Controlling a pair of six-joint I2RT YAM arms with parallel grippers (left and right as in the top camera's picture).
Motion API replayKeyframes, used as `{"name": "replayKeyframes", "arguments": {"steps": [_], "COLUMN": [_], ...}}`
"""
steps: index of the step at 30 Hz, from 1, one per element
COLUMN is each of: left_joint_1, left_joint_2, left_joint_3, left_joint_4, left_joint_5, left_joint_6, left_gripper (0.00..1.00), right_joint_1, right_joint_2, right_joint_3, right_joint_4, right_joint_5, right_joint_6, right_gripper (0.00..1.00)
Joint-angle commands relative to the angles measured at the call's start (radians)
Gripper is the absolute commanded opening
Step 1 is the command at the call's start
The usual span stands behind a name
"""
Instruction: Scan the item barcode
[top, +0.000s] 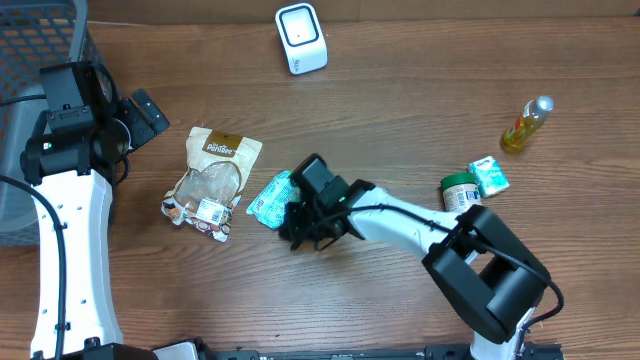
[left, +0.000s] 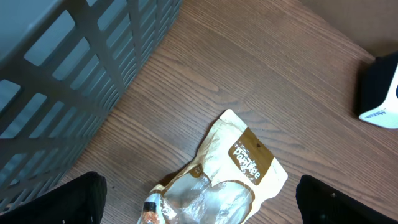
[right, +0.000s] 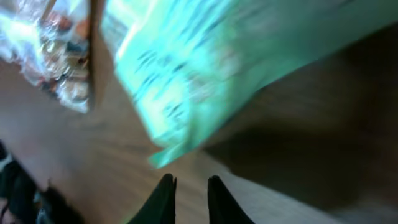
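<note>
Well, my right arm (top: 400, 222) reaches low across the worktop (top: 420, 100), wrist tipped down, and my right jaws stand only a crack apart with nothing between them. The green packet (top: 268, 197) lies flat just ahead of their fingertips (right: 163, 198); whether they touch it I cannot tell. My left arm (top: 70, 230) rises at the far side, its left jaws spread wide and empty beside the grey basket (left: 62, 74).

Overhead shows the white scanner (top: 301, 38) well beyond my right jaws, and a bottle (top: 527, 125), jar (top: 458, 190) and carton (top: 490, 176) back past the elbow. My right wrist view gives the blurred packet filling the space ahead. The left wrist view shows the snack pouch (left: 230, 174) lying below and between the left jaws.
</note>
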Motion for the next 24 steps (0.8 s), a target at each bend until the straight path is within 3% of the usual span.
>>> {"name": "replayKeyframes", "arguments": {"steps": [1,6,11,16,24], "left_joint_1": [-0.002,-0.002,-0.002,-0.002,-0.002], "left_joint_2": [-0.005,-0.005,-0.005,-0.005,-0.005], "left_joint_3": [0.021,0.021,0.021,0.021,0.021], "left_joint_4": [0.001,0.001,0.001,0.001,0.001], "left_joint_5": [-0.016,-0.016,-0.016,-0.016,-0.016], "left_joint_6": [0.015,0.015,0.015,0.015,0.015], "left_gripper": [1.0,1.0,1.0,0.99,1.0], "right_joint_1": [0.006,-0.012,-0.013,-0.023,-0.12], "right_joint_2": [0.001,-0.004,-0.044,-0.113,-0.124], "right_joint_3": [-0.004,0.004,0.005,0.049,0.118], "right_joint_4": [0.015,0.015,-0.011,-0.068,-0.077], "right_joint_5": [-0.061,-0.174,-0.156,-0.03,0.09], "right_joint_6": [0.002,-0.006,-0.067,-0.113,-0.119], "right_gripper": [0.16,0.16,0.17,0.27,0.57]}}
